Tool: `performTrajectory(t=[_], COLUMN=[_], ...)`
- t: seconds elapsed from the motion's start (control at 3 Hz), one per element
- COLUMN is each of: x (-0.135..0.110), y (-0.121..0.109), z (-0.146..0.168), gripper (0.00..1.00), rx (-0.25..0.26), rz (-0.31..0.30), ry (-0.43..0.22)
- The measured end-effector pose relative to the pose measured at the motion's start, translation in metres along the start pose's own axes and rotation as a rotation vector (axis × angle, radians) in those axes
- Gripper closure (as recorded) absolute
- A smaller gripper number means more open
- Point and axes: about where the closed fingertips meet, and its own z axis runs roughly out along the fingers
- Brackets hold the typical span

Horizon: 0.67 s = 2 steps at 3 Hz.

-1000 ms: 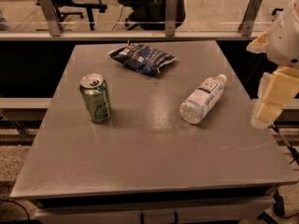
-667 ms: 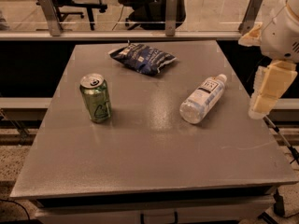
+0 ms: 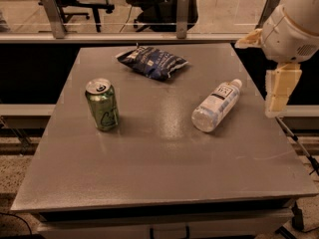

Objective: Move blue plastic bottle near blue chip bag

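The blue plastic bottle (image 3: 217, 106) lies on its side on the right part of the grey table (image 3: 159, 163), white cap pointing to the far right. The blue chip bag (image 3: 152, 62) lies flat near the table's far edge, left of and beyond the bottle. My gripper (image 3: 275, 107) hangs from the cream arm at the table's right edge, right of the bottle and above the surface, a short gap from the cap. It holds nothing that I can see.
A green soda can (image 3: 102, 105) stands upright on the left part of the table. Metal posts and a rail run behind the far edge, with office chairs beyond. A thin pole leans by the right front corner.
The gripper has moved a little to the left, toward the bottle's side of the table. The bottle, bag and can have not moved.
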Motion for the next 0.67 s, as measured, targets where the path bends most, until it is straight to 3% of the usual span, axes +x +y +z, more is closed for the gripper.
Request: performTrajectory(t=[0.67], x=[0.007], y=[-0.033], z=[0.066], gripper=[0.0], rx=[-0.114], rz=[-0.26], ry=[-0.016])
